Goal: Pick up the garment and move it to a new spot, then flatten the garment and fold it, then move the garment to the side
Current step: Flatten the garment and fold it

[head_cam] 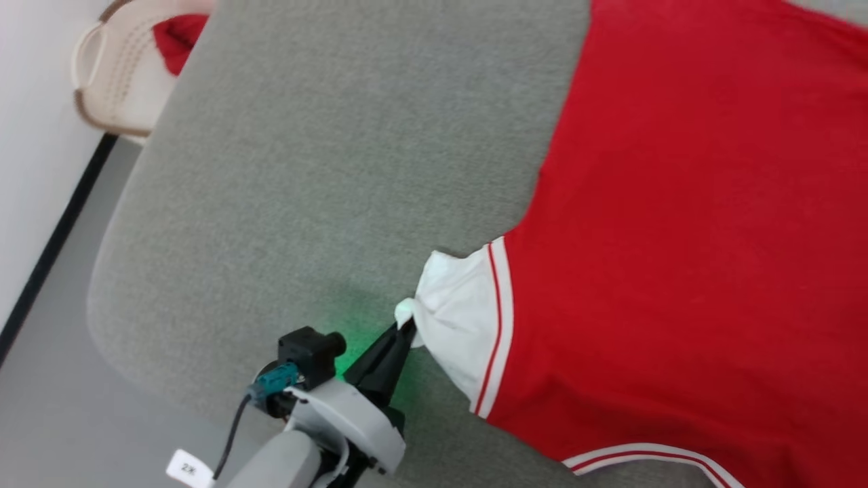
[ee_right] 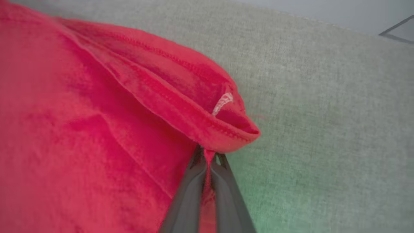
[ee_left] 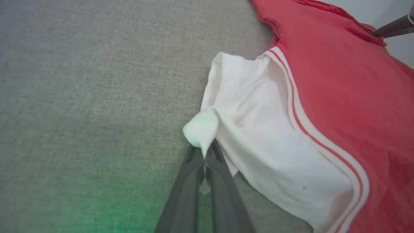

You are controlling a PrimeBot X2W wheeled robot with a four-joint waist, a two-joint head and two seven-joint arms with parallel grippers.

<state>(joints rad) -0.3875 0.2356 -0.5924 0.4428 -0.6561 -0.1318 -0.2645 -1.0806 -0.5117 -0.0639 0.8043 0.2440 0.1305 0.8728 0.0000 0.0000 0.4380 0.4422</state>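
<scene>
Red, white-sleeved sports jersey (head_cam: 678, 237) stretches rightward from the left end effector (head_cam: 406, 330), clamped on its sleeve tip, to the right end effector (ee_right: 208, 154), clamped on its hem.

Left arm: wrist housing (head_cam: 356, 420) pale grey, rounded. Beside it, upper left, a black boxy camera block (head_cam: 308, 347) with teal connector (head_cam: 278, 377). Dark cable (head_cam: 232, 428) left of housing; white tag (head_cam: 186, 468) marked "2K" at lower left. Left gripper (head_cam: 406, 326) and right gripper (ee_right: 209, 154): long, dark, tapered fingers.
</scene>
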